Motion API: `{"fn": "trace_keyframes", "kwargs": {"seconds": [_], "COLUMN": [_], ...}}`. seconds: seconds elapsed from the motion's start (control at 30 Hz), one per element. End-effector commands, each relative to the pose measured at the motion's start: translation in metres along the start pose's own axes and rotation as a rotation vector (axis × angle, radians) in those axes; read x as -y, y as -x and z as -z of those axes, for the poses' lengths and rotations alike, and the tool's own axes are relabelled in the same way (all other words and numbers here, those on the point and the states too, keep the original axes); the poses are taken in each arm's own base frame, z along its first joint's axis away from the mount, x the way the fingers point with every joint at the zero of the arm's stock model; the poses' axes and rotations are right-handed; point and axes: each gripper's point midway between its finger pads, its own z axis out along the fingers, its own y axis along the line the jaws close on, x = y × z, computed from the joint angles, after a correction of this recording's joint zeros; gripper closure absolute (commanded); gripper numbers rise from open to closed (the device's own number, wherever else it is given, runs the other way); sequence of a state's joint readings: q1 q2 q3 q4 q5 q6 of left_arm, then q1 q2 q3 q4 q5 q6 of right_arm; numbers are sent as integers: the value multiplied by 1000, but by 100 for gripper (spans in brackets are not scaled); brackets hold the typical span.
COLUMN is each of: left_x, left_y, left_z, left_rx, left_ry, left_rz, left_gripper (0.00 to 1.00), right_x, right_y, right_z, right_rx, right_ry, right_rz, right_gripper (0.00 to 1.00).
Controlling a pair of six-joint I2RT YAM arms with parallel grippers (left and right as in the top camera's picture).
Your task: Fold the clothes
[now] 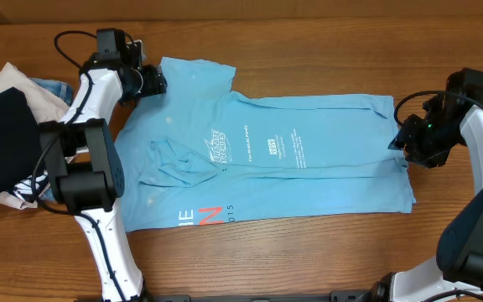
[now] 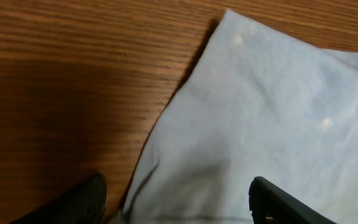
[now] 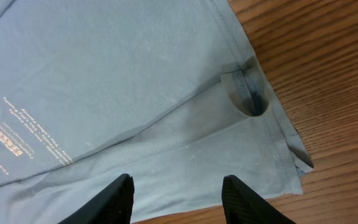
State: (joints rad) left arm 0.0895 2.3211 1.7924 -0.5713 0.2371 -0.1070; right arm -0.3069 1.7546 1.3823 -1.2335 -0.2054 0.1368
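Observation:
The clothes are one light sky-blue T-shirt (image 1: 309,168) lying flat across the middle of the table, with a white logo (image 1: 220,147) and white and red lettering (image 1: 201,218) near its front edge. One sleeve (image 1: 179,159) is folded inward on the left. My left gripper (image 1: 151,82) hovers open at the shirt's far left corner. In the left wrist view the cloth (image 2: 278,106) lies under the open left gripper (image 2: 176,202), not pinched. My right gripper (image 1: 399,141) is open over the right hem. The right wrist view shows the shirt (image 3: 123,93) below the right gripper (image 3: 178,199).
A pile of other garments sits at the left edge: a black one (image 1: 2,143) on top, beige cloth (image 1: 15,84) and denim (image 1: 53,86) under it. Bare wooden table (image 1: 309,42) surrounds the shirt. A small puckered fold (image 3: 250,93) marks the hem.

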Motion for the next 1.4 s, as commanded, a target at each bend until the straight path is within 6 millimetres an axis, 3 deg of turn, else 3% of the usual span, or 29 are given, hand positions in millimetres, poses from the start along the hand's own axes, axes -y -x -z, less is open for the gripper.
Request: {"fn": "trace_keyframes", "kwargs": {"seconds": [0.0,0.07,0.27,0.47,0.57,0.67,0.93,1.37], "left_x": [4,3,8,14,12,4,-5,-5], "left_y": [8,7,-23,-40,-46,-44,-11,-30], "left_z": [-11,-16,-43,-46,-43,-32,25,35], "left_rx": [24,23,-69,-132,-164,-186,-148,-227], "left_ry": [-20,-21,-40,-44,-37,-23,-5,25], "left_rz": [-38,-37,-33,-54,-43,4,97,167], "left_gripper": [24,24,35,80,95,96,96,96], "right_x": [-6,-6,-6,-7,-8,-10,-23,-37], "right_y": [6,6,5,8,13,23,80,139], "right_z": [17,16,16,17,17,18,22,-50], "right_rx": [55,53,51,62,82,122,333,394], "right_ry": [17,17,17,19,23,31,75,109], "right_rz": [20,20,19,22,27,36,87,143], "right_gripper": [50,50,50,50,51,50,47,43]}}
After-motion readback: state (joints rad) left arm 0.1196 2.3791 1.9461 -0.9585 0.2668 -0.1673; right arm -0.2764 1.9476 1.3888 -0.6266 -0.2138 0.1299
